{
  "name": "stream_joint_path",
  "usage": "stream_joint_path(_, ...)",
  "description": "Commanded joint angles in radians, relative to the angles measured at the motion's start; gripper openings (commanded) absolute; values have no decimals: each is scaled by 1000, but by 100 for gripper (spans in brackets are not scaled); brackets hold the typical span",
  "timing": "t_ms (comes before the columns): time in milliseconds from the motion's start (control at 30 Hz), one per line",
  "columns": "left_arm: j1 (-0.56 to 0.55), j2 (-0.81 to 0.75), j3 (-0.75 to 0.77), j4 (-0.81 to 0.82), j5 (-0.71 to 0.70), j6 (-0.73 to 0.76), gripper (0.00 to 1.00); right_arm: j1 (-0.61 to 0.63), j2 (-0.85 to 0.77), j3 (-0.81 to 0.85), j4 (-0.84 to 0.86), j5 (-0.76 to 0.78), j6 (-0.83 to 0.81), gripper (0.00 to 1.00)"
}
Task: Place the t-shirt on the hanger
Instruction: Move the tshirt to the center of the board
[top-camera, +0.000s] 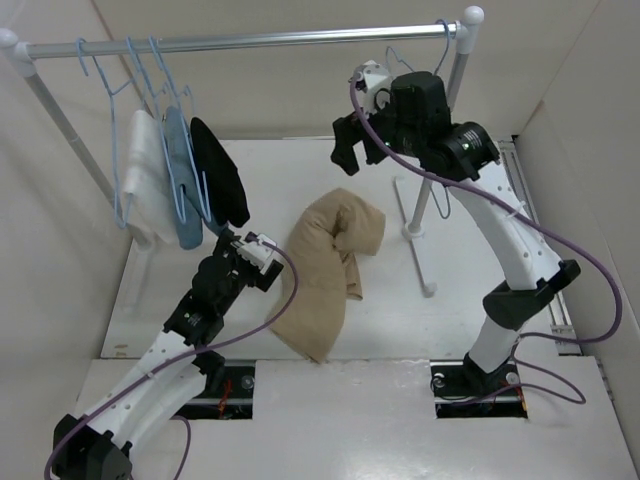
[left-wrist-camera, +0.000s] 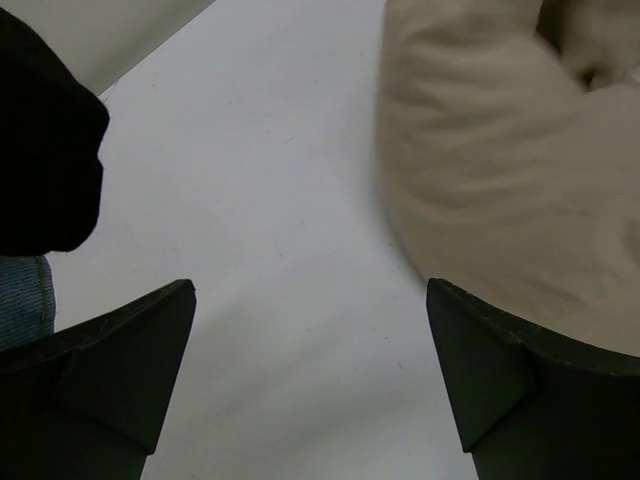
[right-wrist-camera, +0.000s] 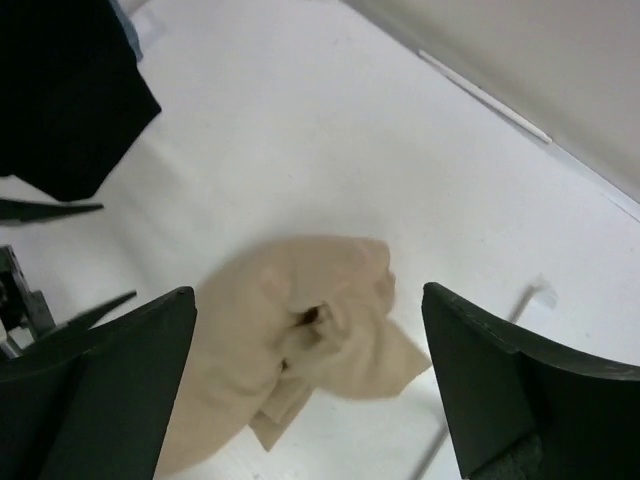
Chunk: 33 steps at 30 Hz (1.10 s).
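Left gripper (left-wrist-camera: 310, 290) and right gripper (right-wrist-camera: 308, 295) both gape empty, so you'd best pinch the limp t-shirt (top-camera: 325, 272) at its bunched 12 o'clock end.

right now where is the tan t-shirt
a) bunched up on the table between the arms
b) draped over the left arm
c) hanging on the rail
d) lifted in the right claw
a, the t-shirt lies bunched on the white table, with nothing lifting it.

My fingers (left-wrist-camera: 110, 390) are dark, matt plastic with a faintly grainy face. The t-shirt (top-camera: 330, 270) is soft, matt woven cloth, rumpled. The bench (top-camera: 300, 170) is smooth and white with a dull sheen. The rail (top-camera: 250, 42) overhead is bright polished metal.
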Motion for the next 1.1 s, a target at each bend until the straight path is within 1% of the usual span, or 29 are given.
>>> stream_joint_path(0,1,-5,-6,30,-31,2,100,102,2,112,-111,75,-52,100)
stream_joint_path(33,1,-5,-6,30,-19,15,100,123,13,112,-121,118,-61,100)
stream_joint_path(67,1,4,-6,30,-18,15,100,149,13,92,-121,118,-61,100)
stream_joint_path(100,1,4,-6,30,-3,15,100,150,13,71,-121,118,-86,100)
stream_joint_path(133,1,4,3,30,15,25,100,163,13,42,-121,85,-86,100)
stream_joint_path(167,1,4,3,6,26,25,100,179,-2,-33,-121,84,-95,98)
stream_joint_path(267,1,4,23,-31,73,48,100,212,-30,-154,-112,99,-143,86)
stream_joint_path(300,1,4,23,-61,83,62,100,237,-54,-234,-112,100,-156,76)
stream_joint_path(333,1,4,23,-74,83,62,100,248,-63,-274,-102,100,-184,73)
stream_joint_path(367,1,-7,23,-88,83,62,100,248,-77,-320,-89,60,-184,73)
stream_joint_path(400,1,-21,23,-109,83,52,98,261,-94,-424,-69,45,-184,76)
stream_joint_path(433,1,-31,23,-120,74,51,97,275,-135,-479,-15,35,-184,80)
stream_joint_path(500,1,-79,1,-144,74,65,97,294,-172,-582,40,35,-184,90)
stream_joint_path(533,1,-100,-8,-175,90,79,97,303,-198,-672,63,35,-184,92)
stream_joint_path(600,1,-180,-28,-207,124,134,97,312,-211,-753,123,14,-195,92)
stream_joint_path(633,1,-208,-52,-229,124,146,97,312,-211,-827,143,5,-207,92)
stream_joint_path(733,1,-312,-81,-273,156,202,97,360,-199,-953,239,-5,-231,92)
stream_joint_path(767,1,-329,-82,-284,156,202,97,381,-185,-974,240,32,-232,92)
stream_joint_path(833,1,-357,-82,-295,166,213,97,445,-185,-1004,287,139,-303,92)
stream_joint_path(867,1,-366,-82,-310,166,213,97,502,-185,-1030,305,164,-333,93)
stream_joint_path(900,1,-366,-82,-324,166,213,97,521,-176,-1041,345,175,-386,94)
stream_joint_path(933,1,-366,-82,-324,166,213,97,531,-175,-1041,364,175,-409,94)
stream_joint_path(1067,1,-357,-72,-324,146,194,97,532,-165,-1100,453,97,-498,94)
